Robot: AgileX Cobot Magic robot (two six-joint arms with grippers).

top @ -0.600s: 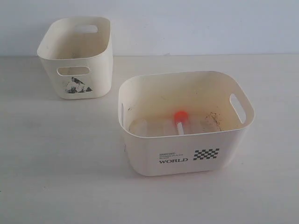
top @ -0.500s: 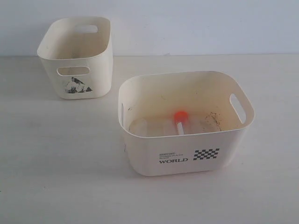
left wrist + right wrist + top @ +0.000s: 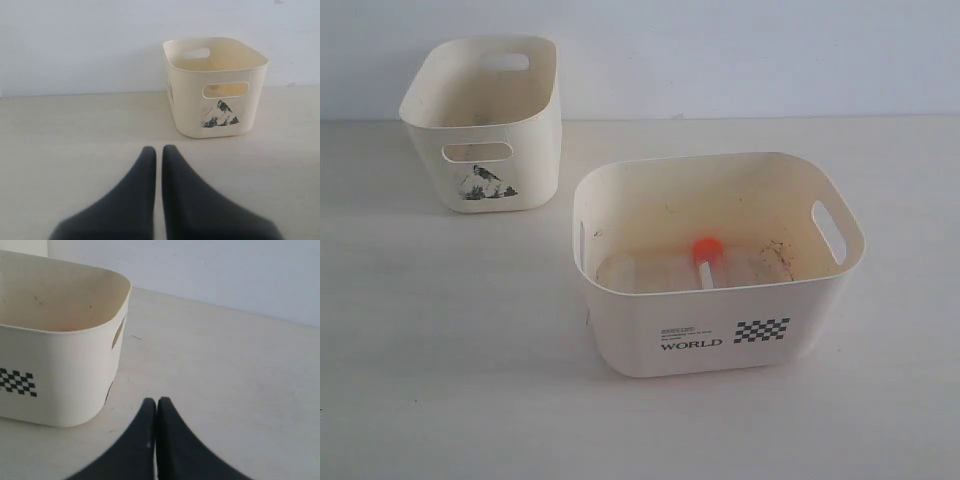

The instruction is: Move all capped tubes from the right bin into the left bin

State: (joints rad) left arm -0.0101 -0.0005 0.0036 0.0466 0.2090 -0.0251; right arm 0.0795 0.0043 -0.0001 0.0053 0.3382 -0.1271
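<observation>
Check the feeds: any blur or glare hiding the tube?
Exterior view: soft even light, no glare; the capped tube in the right bin looks hazy below its cap. Left wrist view: left bin sharp, left gripper blurred. Right wrist view: right gripper blurred, tube hidden.

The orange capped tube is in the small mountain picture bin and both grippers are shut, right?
No, the capped tube is in the larger WORLD bin, as the exterior view shows. The left gripper and right gripper are indeed shut.

"WORLD" in black on right bin (image 3: 715, 340) front; smaller line above it unreadable.
</observation>
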